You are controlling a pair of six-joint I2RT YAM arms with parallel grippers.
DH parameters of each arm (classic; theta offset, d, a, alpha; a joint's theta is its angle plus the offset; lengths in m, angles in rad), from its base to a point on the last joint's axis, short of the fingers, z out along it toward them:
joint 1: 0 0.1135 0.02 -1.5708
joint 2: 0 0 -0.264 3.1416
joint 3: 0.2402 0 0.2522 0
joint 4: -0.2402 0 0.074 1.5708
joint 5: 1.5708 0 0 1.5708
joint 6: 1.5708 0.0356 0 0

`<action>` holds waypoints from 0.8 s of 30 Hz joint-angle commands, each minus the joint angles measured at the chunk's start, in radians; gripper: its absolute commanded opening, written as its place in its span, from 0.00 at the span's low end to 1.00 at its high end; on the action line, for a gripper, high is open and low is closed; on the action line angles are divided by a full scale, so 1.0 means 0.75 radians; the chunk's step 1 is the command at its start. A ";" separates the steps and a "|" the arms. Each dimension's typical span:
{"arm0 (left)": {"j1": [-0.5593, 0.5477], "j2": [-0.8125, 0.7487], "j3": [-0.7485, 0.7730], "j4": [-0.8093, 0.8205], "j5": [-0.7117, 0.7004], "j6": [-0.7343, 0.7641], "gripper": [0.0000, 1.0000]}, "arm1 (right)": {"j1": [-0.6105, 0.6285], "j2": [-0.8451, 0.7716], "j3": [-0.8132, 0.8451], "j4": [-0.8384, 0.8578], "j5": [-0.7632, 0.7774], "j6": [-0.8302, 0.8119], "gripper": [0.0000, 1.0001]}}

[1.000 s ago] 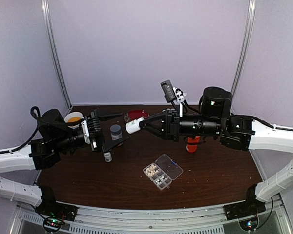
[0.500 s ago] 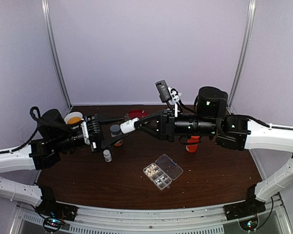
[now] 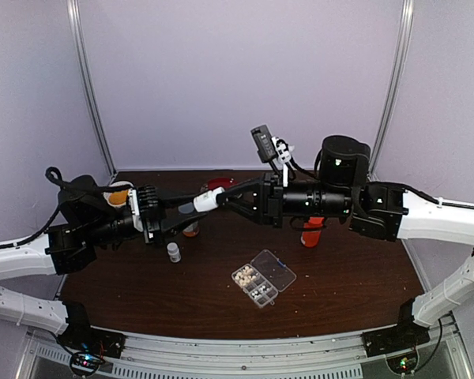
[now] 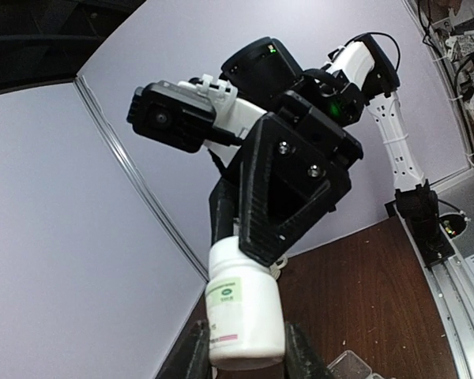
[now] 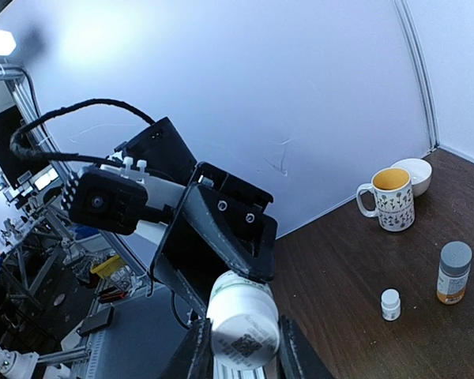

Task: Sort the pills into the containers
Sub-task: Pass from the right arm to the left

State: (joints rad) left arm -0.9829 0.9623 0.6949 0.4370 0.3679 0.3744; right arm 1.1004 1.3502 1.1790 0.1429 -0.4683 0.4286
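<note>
A white pill bottle point(image 3: 206, 201) hangs in the air above the back left of the table, gripped from both sides. My left gripper point(image 3: 192, 208) is shut on its left end. My right gripper point(image 3: 220, 200) is shut on its right end. In the left wrist view the bottle point(image 4: 245, 312) sits between my left gripper's point(image 4: 246, 355) fingers. In the right wrist view the bottle point(image 5: 243, 324) fills my right gripper point(image 5: 242, 355). The clear pill box point(image 3: 273, 269) lies near the table's middle, lid open, with pale pills point(image 3: 249, 278) in its cells.
A tiny white bottle point(image 3: 174, 252) and an amber bottle with a grey cap point(image 3: 190, 227) stand below the arms. A flowered mug point(image 5: 389, 197) and a white bowl point(image 5: 415, 174) sit at the back left. A red dish point(image 3: 221, 185) and an orange bottle point(image 3: 312, 232) stand further right.
My right arm carried the white bottle leftward. My left gripper rose to meet it and closed its jaws on the bottle's other end.
</note>
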 commanded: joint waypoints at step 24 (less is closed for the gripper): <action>0.000 0.105 0.307 -0.284 0.358 -0.550 0.00 | 0.038 -0.018 0.125 -0.571 0.034 -1.792 0.00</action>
State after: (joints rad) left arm -0.9771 1.0237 0.8772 0.1474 0.6075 0.0334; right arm 1.1191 1.2991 1.2686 -0.1593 -0.5266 -0.6006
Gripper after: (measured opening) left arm 0.273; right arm 0.262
